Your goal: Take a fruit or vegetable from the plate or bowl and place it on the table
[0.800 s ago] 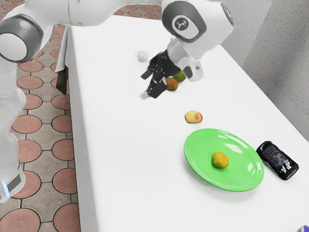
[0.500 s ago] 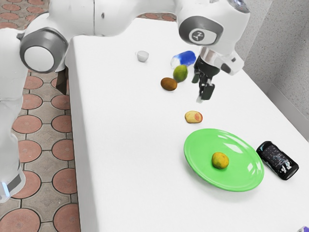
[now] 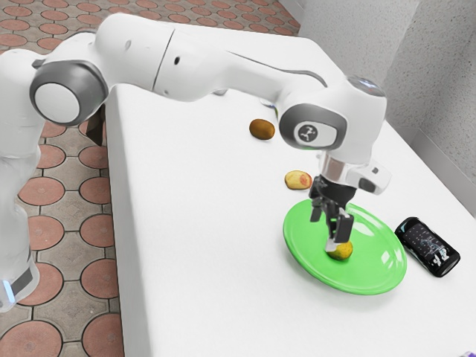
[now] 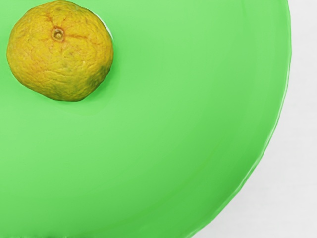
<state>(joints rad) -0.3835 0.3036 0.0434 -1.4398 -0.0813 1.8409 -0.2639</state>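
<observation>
In the exterior view my gripper hangs over the green plate, its two fingers apart and nothing held between them. A yellow-orange citrus fruit rests on that plate, just beyond the fingertips and partly covered by one of them. The wrist view has the same fruit whole, its stem end up, on the green plate. The white table surrounds the plate.
A black phone lies beside the plate toward the exterior view's right. A yellow-red fruit sits just behind the plate, with a brown fruit farther back. A wall runs past the table's far side.
My hand has travelled from above the far fruits toward the exterior view's lower right and come down over the plate. The citrus fruit and plate have stayed where they were.
</observation>
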